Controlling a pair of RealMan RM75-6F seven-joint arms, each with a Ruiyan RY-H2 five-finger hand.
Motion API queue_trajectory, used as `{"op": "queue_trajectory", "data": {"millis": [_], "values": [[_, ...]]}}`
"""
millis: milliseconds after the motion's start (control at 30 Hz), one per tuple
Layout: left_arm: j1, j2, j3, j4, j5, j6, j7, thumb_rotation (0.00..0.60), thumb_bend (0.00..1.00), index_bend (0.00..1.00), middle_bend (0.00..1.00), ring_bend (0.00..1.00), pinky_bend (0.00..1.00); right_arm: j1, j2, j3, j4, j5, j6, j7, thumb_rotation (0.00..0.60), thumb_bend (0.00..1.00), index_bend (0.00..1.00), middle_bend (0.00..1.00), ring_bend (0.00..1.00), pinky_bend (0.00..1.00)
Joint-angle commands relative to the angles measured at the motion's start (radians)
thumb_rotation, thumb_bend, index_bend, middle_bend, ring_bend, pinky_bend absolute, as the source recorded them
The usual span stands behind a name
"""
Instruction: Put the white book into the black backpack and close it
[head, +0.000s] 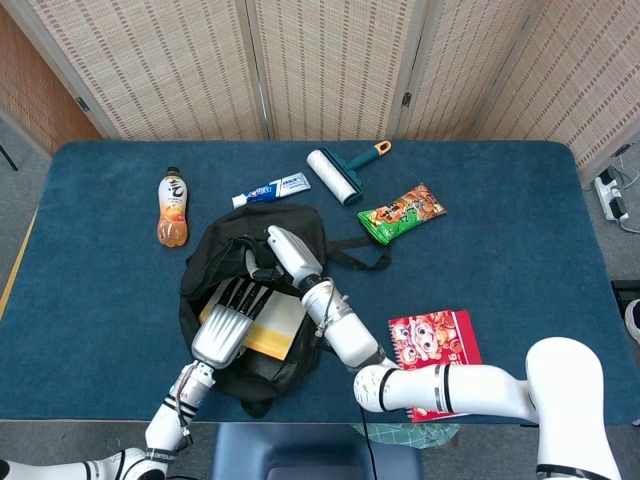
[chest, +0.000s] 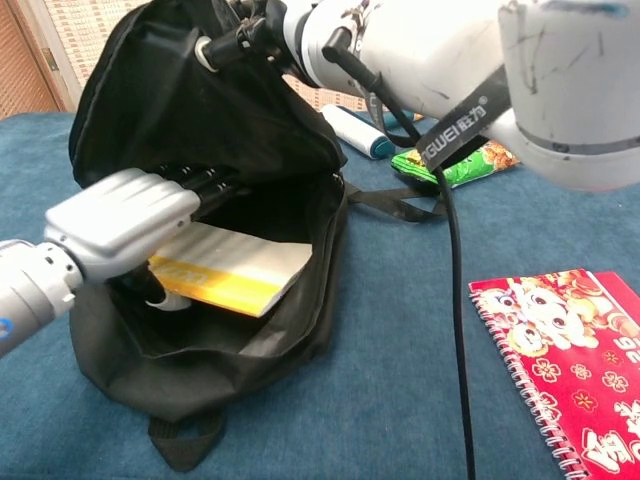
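Observation:
The black backpack (head: 250, 250) (chest: 200, 120) lies open near the table's front edge. My right hand (head: 286, 254) (chest: 300, 30) grips its upper flap and holds the mouth up and wide. The white book (head: 268, 325) (chest: 235, 268), with a yellow strip along one edge, lies slanted inside the opening. My left hand (head: 225, 325) (chest: 120, 220) reaches into the mouth from the front left. Its fingers lie over the top of the book and its thumb hooks under the yellow edge. The left end of the book is hidden by my left hand.
A red spiral notebook (head: 433, 345) (chest: 560, 350) lies right of the backpack. Behind the bag are an orange drink bottle (head: 172, 208), a toothpaste tube (head: 272, 188), a lint roller (head: 340, 172) and a green snack bag (head: 402, 212). A backpack strap (head: 355, 260) trails right.

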Motion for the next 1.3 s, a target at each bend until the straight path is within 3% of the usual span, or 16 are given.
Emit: {"op": "queue_trajectory", "data": {"millis": [33, 233, 367, 567, 1033, 1300], "values": [[0.021, 0.025, 0.023, 0.008, 0.098, 0.068, -0.1, 0.6, 0.0, 0.01, 0.06, 0.12, 0.16, -0.003, 0.002, -0.004, 0.0, 0.0, -0.005, 0.003, 0.6, 0.71, 0.63, 0.42, 0.34, 0.4], [0.053, 0.046, 0.064, 0.085, 0.224, 0.175, -0.284, 0.6, 0.0, 0.1, 0.18, 0.23, 0.24, -0.006, 0.001, -0.011, 0.007, -0.001, -0.014, 0.009, 0.6, 0.71, 0.63, 0.42, 0.34, 0.4], [0.047, 0.004, 0.062, 0.142, 0.224, 0.154, -0.276, 0.6, 0.0, 0.11, 0.22, 0.26, 0.29, -0.002, -0.008, -0.014, 0.013, -0.003, -0.021, 0.013, 0.6, 0.71, 0.63, 0.42, 0.34, 0.4], [0.03, -0.037, 0.012, 0.183, 0.14, 0.084, -0.22, 0.6, 0.0, 0.09, 0.21, 0.25, 0.29, -0.004, -0.006, -0.021, 0.005, -0.011, -0.016, 0.008, 0.6, 0.71, 0.63, 0.42, 0.34, 0.4], [0.151, 0.144, 0.07, 0.07, 0.264, 0.316, -0.45, 0.6, 0.0, 0.16, 0.27, 0.31, 0.3, -0.022, 0.008, -0.038, 0.018, -0.024, -0.044, 0.026, 0.6, 0.71, 0.62, 0.42, 0.34, 0.4], [0.214, 0.25, 0.076, 0.013, 0.239, 0.361, -0.54, 0.6, 0.0, 0.22, 0.33, 0.34, 0.32, -0.038, 0.01, -0.061, 0.01, -0.053, -0.059, 0.038, 0.6, 0.71, 0.6, 0.41, 0.33, 0.4]]}}
